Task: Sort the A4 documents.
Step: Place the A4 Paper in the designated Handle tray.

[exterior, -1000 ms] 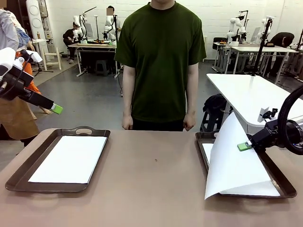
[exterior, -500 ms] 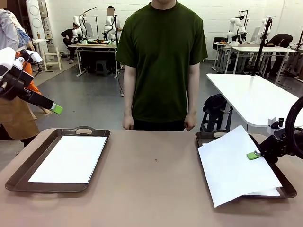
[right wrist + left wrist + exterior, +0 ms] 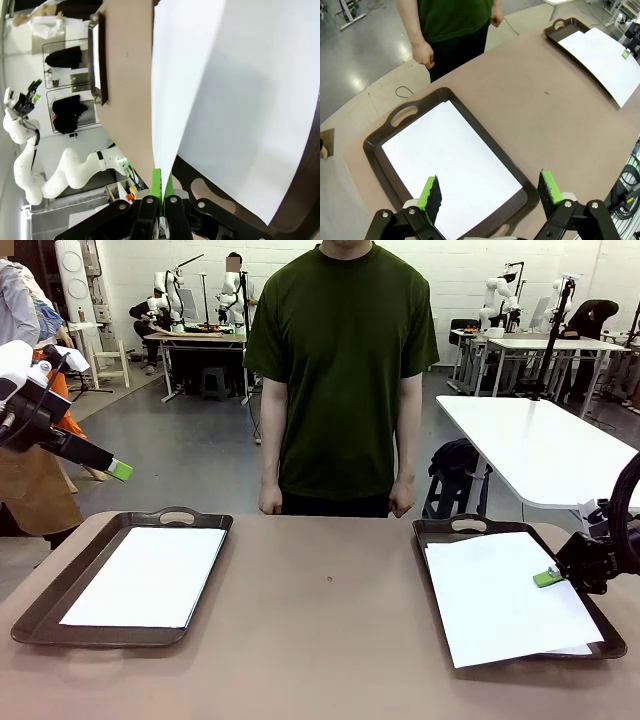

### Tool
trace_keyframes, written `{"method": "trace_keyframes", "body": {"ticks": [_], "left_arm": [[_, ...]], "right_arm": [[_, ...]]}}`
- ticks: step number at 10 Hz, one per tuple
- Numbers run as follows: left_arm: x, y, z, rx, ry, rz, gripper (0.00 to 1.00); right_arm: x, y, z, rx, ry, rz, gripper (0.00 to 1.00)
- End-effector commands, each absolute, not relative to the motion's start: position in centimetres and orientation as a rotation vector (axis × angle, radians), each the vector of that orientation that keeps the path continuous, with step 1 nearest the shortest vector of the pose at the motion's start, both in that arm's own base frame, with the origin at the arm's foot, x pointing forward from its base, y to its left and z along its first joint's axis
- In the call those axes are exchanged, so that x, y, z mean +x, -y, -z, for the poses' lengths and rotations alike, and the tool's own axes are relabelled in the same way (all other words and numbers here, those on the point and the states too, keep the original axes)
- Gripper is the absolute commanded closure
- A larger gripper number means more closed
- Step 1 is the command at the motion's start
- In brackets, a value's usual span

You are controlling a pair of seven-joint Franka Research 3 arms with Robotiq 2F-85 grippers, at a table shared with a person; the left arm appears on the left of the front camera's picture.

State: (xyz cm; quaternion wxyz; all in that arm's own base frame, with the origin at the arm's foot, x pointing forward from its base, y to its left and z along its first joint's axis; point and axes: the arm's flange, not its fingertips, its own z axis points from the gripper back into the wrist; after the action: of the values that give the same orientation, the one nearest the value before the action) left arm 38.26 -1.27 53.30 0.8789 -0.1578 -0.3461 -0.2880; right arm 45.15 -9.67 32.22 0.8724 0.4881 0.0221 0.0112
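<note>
Looking across the brown tabletop (image 3: pixel 320 640), I count two dark brown trays, at least four white sheets, two grippers and one person. The person (image 3: pixel 340 370) in a dark green T-shirt stands at the far edge, both arms hanging, hands just above the tabletop's rim.

One tray sits on my left (image 3: pixel 60 590), its handle toward the person, and one on my right (image 3: pixel 610 635), well apart, with bare tabletop between them. The left tray holds at least two A4 sheets (image 3: pixel 150 575) lying flat inside the rim. In the right tray I see two sheets: a lower sheet (image 3: pixel 575 648), only a sliver showing at the near right corner, and a top sheet (image 3: pixel 505 595) lying skewed over it, its near left corner reaching over the tray's rim.

My right gripper (image 3: pixel 548 578) sits low at the right tray's outer side, jaws pressed together on the right edge of the top sheet; in the right wrist view the green pads (image 3: pixel 156 181) pinch that paper edge (image 3: pixel 165 100) just above the tray rim.

My left gripper (image 3: pixel 490 192) hangs above the left tray, jaws spread wide with nothing between them, the sheets below (image 3: pixel 450 160). In the front view it is raised at the far left (image 3: pixel 120 470), clear of the tabletop.
</note>
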Motion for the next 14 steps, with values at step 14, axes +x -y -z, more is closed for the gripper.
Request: {"method": "trace_keyframes", "body": {"ticks": [14], "left_arm": [[38.2, 1.2, -53.1, -0.325, 0.726, 0.618, 0.0]], "right_arm": [[52.5, 9.5, -32.8, 0.774, -0.141, -0.071, 0.99]]}}
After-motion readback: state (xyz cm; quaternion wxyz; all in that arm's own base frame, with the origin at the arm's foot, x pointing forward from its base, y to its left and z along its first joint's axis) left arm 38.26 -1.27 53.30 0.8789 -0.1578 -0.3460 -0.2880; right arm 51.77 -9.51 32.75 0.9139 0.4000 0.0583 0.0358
